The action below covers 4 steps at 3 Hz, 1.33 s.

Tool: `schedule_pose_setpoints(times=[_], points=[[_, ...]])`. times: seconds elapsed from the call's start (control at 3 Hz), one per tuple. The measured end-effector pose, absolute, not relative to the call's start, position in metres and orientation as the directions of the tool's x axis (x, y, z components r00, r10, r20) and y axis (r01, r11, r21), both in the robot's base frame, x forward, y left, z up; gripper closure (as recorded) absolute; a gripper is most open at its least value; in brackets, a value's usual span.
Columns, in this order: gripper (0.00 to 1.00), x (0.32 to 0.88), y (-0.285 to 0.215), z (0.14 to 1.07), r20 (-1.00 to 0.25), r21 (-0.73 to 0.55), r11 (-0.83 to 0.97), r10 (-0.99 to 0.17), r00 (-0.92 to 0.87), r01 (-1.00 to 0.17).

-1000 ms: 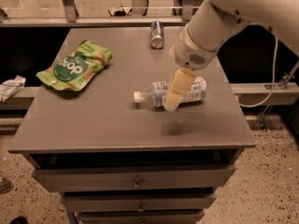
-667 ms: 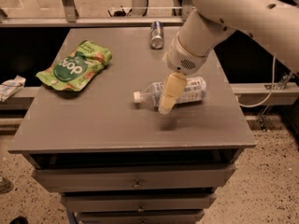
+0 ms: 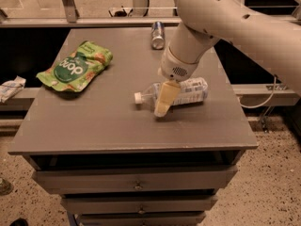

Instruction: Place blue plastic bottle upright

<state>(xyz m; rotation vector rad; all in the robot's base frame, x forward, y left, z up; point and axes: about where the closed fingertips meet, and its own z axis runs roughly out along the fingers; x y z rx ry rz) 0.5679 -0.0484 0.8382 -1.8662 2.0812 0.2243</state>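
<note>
The blue plastic bottle (image 3: 190,90) lies on its side on the grey table (image 3: 94,121), right of the middle. Its white cap (image 3: 138,97) points left and its pale blue-and-white label faces up. My gripper (image 3: 162,107) hangs from the big white arm (image 3: 211,18) and points down. It stands over the cap-side part of the bottle's label and hides that part. Its tip is close to the tabletop in front of the bottle. I cannot tell whether it touches the bottle.
A green snack pouch (image 3: 77,67) lies at the table's left. A small silver-blue can (image 3: 158,35) stands at the back edge. A white crumpled object (image 3: 9,87) lies off the table to the left. Drawers (image 3: 136,180) sit under the front edge.
My gripper has moved left along the bottle, from over its middle toward the neck near the cap, and slightly lower. The bottle has not moved.
</note>
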Motion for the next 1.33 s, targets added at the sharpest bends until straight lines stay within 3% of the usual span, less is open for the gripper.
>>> schedule_pose_setpoints(times=[0.33,0.67,1.0,1.33], points=[[0.41,0.570,-0.047,0.834,-0.329,-0.099,0.128,-0.940,-0.089,-0.987],[0.73,0.578,-0.060,0.846,-0.345,-0.108,0.143,-0.934,-0.098,-0.984],[0.96,0.592,-0.071,0.883,-0.440,-0.131,0.155,-0.894,-0.083,-0.979],[1.00,0.615,-0.084,0.922,-0.613,-0.185,0.172,-0.790,-0.023,-0.968]])
